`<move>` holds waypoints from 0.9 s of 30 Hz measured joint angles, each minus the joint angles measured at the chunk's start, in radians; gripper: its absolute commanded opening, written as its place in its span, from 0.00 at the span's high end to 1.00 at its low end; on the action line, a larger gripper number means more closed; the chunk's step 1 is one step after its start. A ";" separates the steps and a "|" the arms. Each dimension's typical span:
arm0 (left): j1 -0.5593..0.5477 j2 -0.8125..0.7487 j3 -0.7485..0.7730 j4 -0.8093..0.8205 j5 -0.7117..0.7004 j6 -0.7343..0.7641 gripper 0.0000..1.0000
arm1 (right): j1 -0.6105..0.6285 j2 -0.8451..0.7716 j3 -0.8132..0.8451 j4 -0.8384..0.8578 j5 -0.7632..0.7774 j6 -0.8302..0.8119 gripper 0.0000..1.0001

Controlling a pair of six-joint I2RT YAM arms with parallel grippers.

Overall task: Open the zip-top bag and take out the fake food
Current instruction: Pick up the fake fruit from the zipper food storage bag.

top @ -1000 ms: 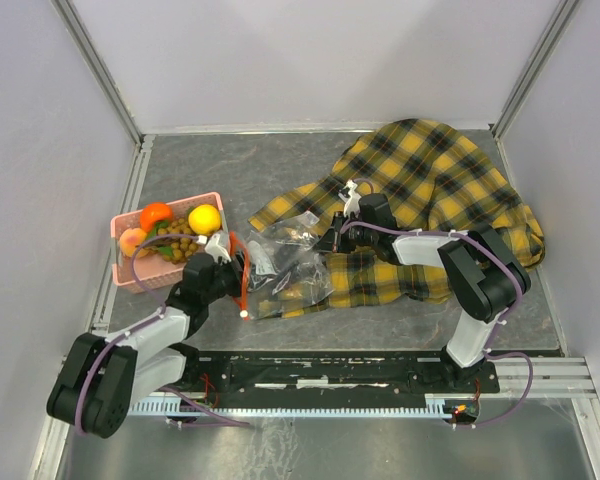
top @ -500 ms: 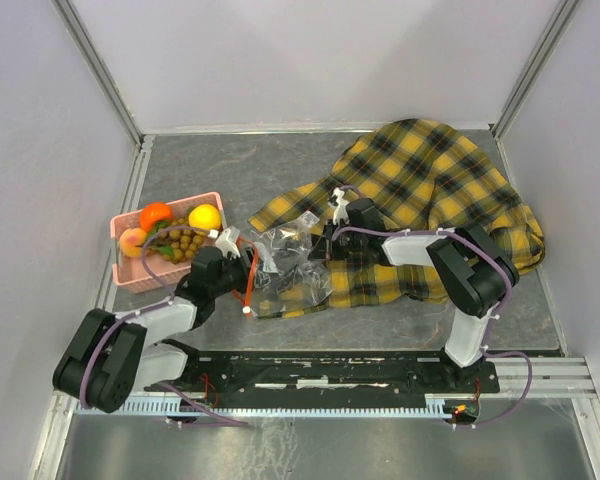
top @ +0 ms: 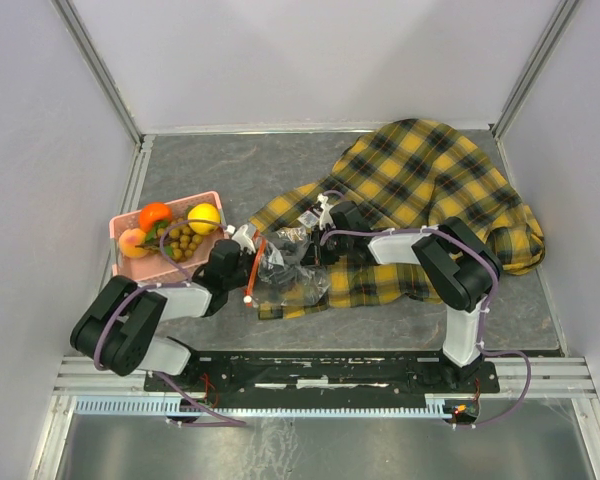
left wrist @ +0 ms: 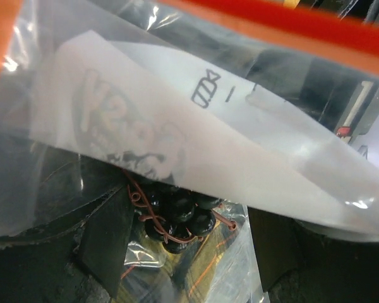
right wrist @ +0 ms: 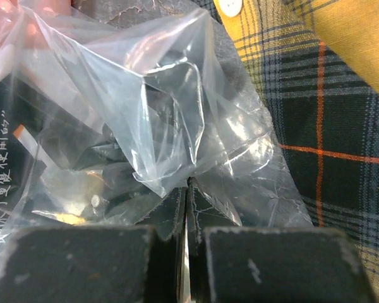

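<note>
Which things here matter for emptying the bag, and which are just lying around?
Job: bag; berries inside it; fruit in the basket.
Lying about: plaid cloth.

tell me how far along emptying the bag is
Not done yet; an orange, a yellow fruit and a grape bunch sit in the pink basket. In hand: the right gripper pinches the zip-top bag; the left gripper is open by its red zip strip. Left: dark berries inside the bag.
</note>
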 measured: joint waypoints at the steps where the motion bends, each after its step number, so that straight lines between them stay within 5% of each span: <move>1: -0.006 0.008 0.005 0.003 -0.003 -0.002 0.22 | 0.001 0.002 0.000 0.005 -0.002 0.005 0.97; 12: -0.063 0.072 0.082 -0.016 -0.087 -0.013 0.20 | 0.005 0.058 -0.009 0.154 -0.061 0.126 0.98; 27: -0.076 0.058 0.098 -0.118 -0.157 -0.005 0.53 | 0.005 0.104 -0.035 0.277 -0.102 0.234 0.98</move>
